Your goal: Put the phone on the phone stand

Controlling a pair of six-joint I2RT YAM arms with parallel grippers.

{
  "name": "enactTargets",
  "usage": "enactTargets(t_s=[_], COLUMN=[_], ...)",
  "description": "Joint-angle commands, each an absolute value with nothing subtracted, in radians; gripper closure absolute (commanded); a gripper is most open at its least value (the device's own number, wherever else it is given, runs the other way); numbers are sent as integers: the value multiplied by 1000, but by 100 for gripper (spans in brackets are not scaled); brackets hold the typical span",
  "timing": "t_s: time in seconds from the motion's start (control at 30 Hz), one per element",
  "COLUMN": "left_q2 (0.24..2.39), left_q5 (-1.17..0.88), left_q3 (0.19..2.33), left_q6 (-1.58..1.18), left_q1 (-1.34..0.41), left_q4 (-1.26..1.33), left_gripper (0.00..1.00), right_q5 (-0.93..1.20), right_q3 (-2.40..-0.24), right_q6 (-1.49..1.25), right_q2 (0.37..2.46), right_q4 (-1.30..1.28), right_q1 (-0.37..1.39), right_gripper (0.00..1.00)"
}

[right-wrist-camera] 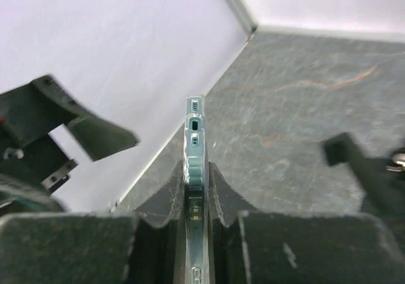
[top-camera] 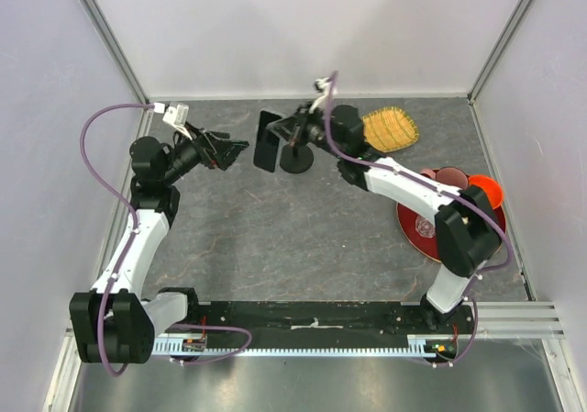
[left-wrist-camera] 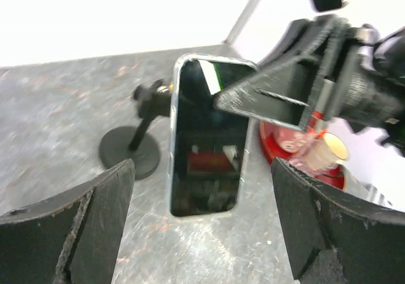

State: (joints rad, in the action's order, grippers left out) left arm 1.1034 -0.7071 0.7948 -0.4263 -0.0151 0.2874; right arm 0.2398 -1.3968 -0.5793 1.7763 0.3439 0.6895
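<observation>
I see the right gripper [right-wrist-camera: 195,186] clamped on the thin, glossy black phone [top-camera: 268,141]. It pinches the two faces over a small patch and holds the phone upright in the air, just beside the all-black phone stand [top-camera: 296,161] with its round disc base and thin post. The phone is not in the clip yet. On so small a hold it could pivot or slip as it meets the clip. A sideways nudge might also tip the slender stand. The left gripper [top-camera: 229,151] hangs close by, spread wide and empty, so the arms could bump.
</observation>
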Motion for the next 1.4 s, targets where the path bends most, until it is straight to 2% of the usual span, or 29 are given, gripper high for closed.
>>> enactTargets(t_s=[0.0,0.13,0.33,0.6,0.8,0.9,1.1,1.13,1.17,1.2,1.3,1.33,1.37], left_q2=[1127,1192,1368,1489,1489,1486,1494,1499,1500,1500,1503,1500,1490], left_q5=[-959,-1006,-1049,-1017,-1017,-1019,-1037,-1042,-1045,-1045,-1069,-1077,-1086], left_q3=[795,767,719,698,698,696,703,706,707,707,719,724,730], left_q6=[-618,-777,-1081,-1249,-1258,-1270,-1302,-1307,-1310,-1316,-1316,-1310,-1299], left_q1=[-11,-17,-74,-141,-141,-140,-137,-133,-124,-117,-84,-75,-60], left_q4=[630,806,1224,1485,1509,1546,1612,1615,1617,1620,1617,1593,1566], left_gripper=[7,13,9,9,18,26,71,88,97,98,98,98,98], right_q5=[230,186,135,101,80,64,11,11,15,24,104,156,231], right_q3=[-1224,-1092,-970,-954,-966,-959,-927,-928,-943,-957,-1038,-1070,-1157], right_q6=[-729,-779,-900,-919,-905,-893,-873,-873,-871,-858,-806,-757,-741], right_q2=[1606,1542,1531,1554,1592,1601,1608,1611,1614,1615,1623,1632,1656], right_q4=[819,1048,1303,1347,1385,1419,1450,1442,1424,1357,1180,1136,1082], right_q1=[606,581,575,600,669,698,718,718,718,716,707,686,666], right_gripper=[100,100,100,100,100,100,100,100,100,100,71,54,47])
